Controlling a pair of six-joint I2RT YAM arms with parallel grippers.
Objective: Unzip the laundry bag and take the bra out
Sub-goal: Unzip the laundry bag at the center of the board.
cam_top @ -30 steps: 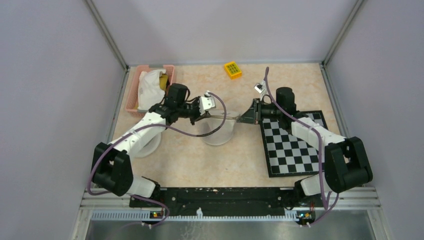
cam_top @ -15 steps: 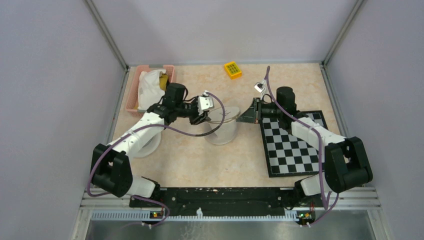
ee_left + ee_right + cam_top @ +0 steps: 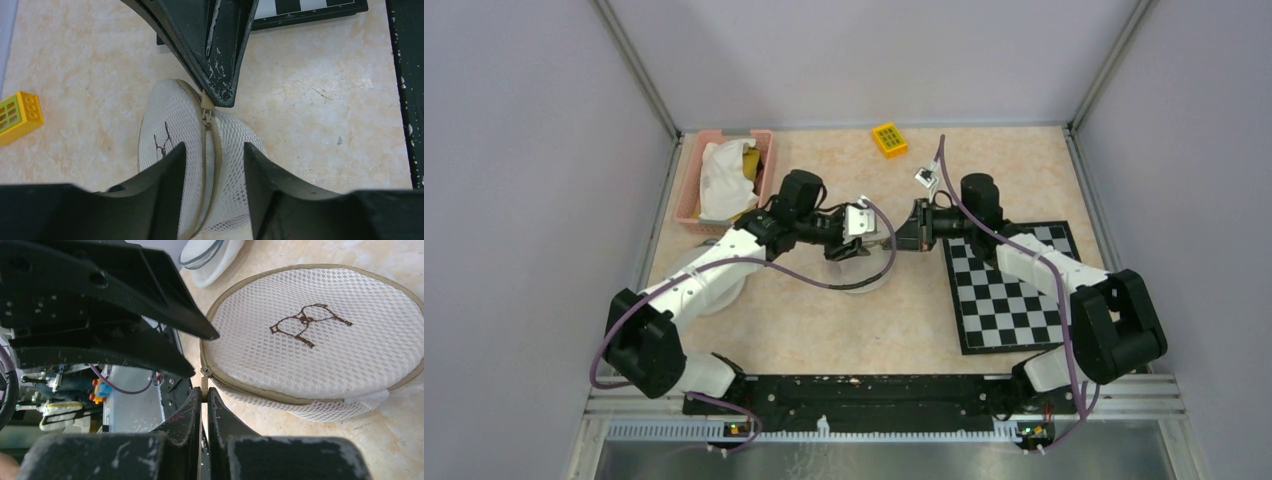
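White links (image 3: 714,276), black joints (image 3: 650,345), purple cables (image 3: 824,284) (jaws black, scuffed).

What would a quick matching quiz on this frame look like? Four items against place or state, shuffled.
Column one:
1. right gripper
2. left gripper
3. yellow brick
4. pink basket

Column two:
A. at the far left of the table, with white cloth in it
B. open, one finger on each side of the zipper line on the laundry bag
C. shut on the zipper pull
D. alone near the table's far edge

Pairs: 1-C, 2-B, 3-D, 4-A
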